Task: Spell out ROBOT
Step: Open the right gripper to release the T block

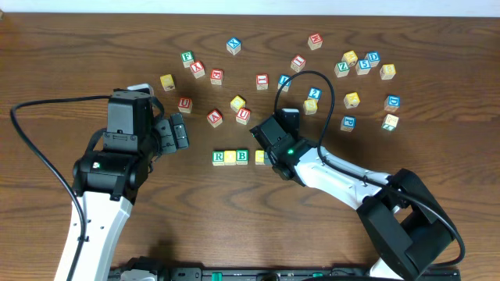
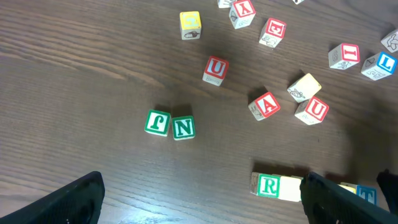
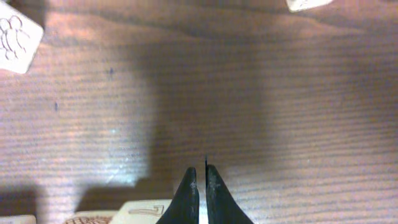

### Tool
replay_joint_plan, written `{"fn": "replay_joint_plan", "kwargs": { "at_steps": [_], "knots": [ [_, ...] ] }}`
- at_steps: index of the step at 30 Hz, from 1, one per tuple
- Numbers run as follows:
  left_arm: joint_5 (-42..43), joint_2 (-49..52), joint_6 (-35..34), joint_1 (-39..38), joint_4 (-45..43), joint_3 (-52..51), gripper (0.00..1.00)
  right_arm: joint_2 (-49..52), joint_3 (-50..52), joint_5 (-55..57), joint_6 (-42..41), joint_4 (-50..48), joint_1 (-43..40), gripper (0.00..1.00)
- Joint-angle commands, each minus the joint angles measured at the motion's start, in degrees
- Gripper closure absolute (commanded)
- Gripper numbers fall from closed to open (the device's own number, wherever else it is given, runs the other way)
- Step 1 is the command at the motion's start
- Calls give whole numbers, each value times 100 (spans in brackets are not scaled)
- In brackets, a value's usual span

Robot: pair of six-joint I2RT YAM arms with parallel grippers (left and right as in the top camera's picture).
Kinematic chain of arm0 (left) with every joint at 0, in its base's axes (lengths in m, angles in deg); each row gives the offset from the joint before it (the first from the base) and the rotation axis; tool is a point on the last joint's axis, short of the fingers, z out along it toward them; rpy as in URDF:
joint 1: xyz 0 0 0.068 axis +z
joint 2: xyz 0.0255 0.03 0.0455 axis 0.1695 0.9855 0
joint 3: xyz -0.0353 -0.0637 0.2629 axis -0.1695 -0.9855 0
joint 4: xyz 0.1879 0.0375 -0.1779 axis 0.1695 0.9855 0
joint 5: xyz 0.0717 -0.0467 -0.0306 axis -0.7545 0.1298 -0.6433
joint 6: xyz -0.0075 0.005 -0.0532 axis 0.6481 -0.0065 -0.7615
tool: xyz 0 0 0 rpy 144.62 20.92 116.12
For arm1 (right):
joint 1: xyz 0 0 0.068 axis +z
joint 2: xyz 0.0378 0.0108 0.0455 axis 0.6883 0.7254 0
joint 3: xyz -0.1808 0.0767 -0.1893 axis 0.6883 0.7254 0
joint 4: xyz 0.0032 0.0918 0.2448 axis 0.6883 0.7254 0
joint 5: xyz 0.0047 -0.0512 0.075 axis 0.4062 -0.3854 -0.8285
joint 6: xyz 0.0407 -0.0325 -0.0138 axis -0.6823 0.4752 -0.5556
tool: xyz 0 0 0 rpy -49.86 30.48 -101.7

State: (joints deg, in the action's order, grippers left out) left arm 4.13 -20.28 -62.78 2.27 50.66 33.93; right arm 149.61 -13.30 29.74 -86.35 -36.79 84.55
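A row of cubes lies at the table's middle: the green R, a yellow cube, the green B and a second yellow cube, partly under my right gripper. The left wrist view shows the R, the yellow cube beside it and a blue H at the row's far end. My right gripper is shut with its tips over bare wood just past the row. My left gripper is open and empty, left of the row.
Green J and N cubes sit together ahead of the left gripper. Red U, A and U cubes lie beyond. Many loose cubes are scattered across the far half of the table.
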Motion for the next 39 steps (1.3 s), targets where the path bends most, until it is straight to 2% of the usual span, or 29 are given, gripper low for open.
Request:
{"fn": "replay_joint_plan", "kwargs": {
  "at_steps": [1,11,39],
  "knots": [
    [-11,2,55,35,2,109,2,48,-63,238,-55,-101,24,99],
    [-11,2,55,35,0,109,2,48,-63,-361,118,-221,24,99],
    [-11,2,55,35,0,109,2,48,-63,-796,356,-313,28,99]
  ]
}}
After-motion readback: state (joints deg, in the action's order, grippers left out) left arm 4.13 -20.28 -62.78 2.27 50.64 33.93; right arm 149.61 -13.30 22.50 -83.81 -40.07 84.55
